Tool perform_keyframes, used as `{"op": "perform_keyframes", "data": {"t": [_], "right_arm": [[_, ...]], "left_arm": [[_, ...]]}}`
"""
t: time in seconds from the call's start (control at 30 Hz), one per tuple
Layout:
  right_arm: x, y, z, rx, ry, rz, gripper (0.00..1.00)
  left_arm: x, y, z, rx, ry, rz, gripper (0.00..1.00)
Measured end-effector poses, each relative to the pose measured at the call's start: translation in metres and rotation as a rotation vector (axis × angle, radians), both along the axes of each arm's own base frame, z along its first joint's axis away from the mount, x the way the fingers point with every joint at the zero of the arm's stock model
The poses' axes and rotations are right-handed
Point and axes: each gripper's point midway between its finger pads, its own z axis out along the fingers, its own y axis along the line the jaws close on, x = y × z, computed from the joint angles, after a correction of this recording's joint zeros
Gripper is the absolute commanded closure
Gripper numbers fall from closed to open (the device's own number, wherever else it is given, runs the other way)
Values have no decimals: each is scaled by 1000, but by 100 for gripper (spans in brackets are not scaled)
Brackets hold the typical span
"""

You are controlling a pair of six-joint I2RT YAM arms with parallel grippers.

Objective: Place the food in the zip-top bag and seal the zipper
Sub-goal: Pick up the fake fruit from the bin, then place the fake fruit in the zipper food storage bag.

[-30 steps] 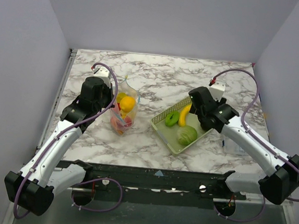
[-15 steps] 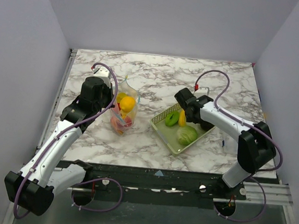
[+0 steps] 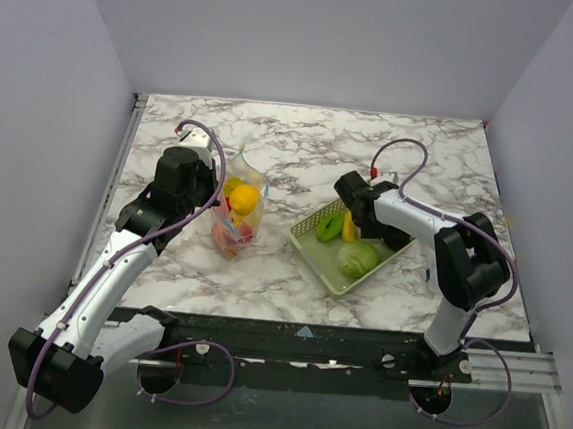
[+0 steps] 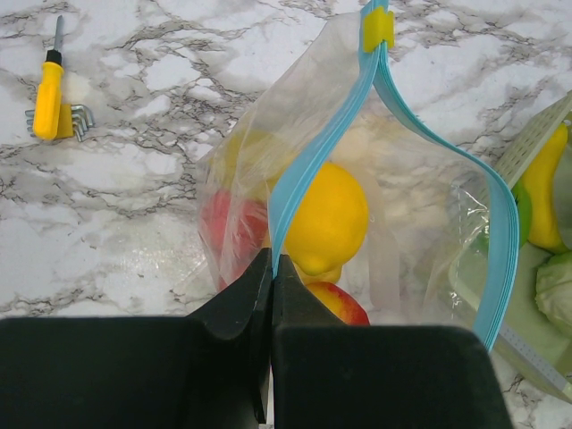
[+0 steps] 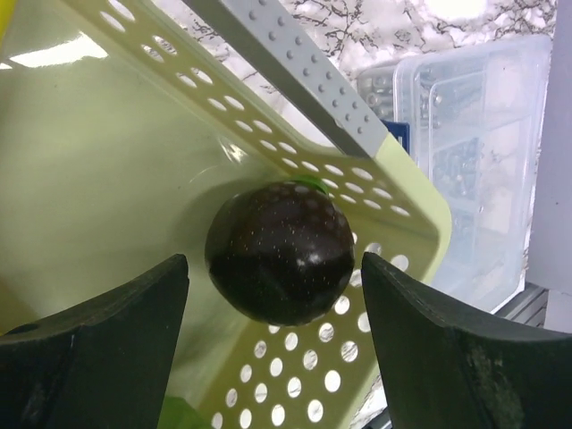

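Observation:
The clear zip-top bag (image 3: 238,218) stands open left of centre, holding a yellow lemon (image 4: 328,219), a red fruit (image 4: 332,301) and more food. My left gripper (image 3: 218,196) is shut on its light-blue zipper strip (image 4: 326,143), in the left wrist view (image 4: 271,264) at the strip's near end; a yellow slider (image 4: 377,29) sits at the far end. The yellow-green basket (image 3: 333,275) holds a green fruit (image 3: 329,226), a banana (image 3: 349,225) and a cabbage (image 3: 359,258). My right gripper (image 3: 364,221) is open in the basket; its view (image 5: 275,268) shows the jaws either side of a dark plum (image 5: 279,252), not touching.
A yellow-handled screwdriver with hex keys (image 4: 49,89) lies on the marble left of the bag. A clear plastic box of hardware (image 5: 474,161) sits just outside the basket's corner. Grey walls close in the table on three sides.
My right gripper has moved left and down into the basket's right corner, its arm folding in behind it. The left gripper and the bag have not moved.

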Motion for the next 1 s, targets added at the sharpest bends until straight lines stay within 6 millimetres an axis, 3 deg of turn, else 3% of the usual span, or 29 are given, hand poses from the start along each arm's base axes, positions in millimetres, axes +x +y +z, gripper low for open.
{"op": "perform_keyframes", "data": {"t": [0.37, 0.57, 0.77, 0.9, 0.93, 1.0], "right_arm": [[8, -3, -3, -48, 11, 23, 51], [18, 16, 24, 78, -43, 50, 54], [24, 72, 84, 480, -213, 205, 57], [18, 131, 124, 851, -325, 376, 56], [14, 154, 133, 980, -339, 435, 57], [10, 173, 146, 1100, -352, 483, 56]], "left_arm": [[0, 0, 0, 0, 0, 0, 100], [0, 0, 0, 0, 0, 0, 100], [1, 2, 0, 0, 0, 8, 100], [1, 3, 0, 0, 0, 11, 100], [1, 3, 0, 0, 0, 11, 100], [1, 3, 0, 0, 1, 11, 100]]}}
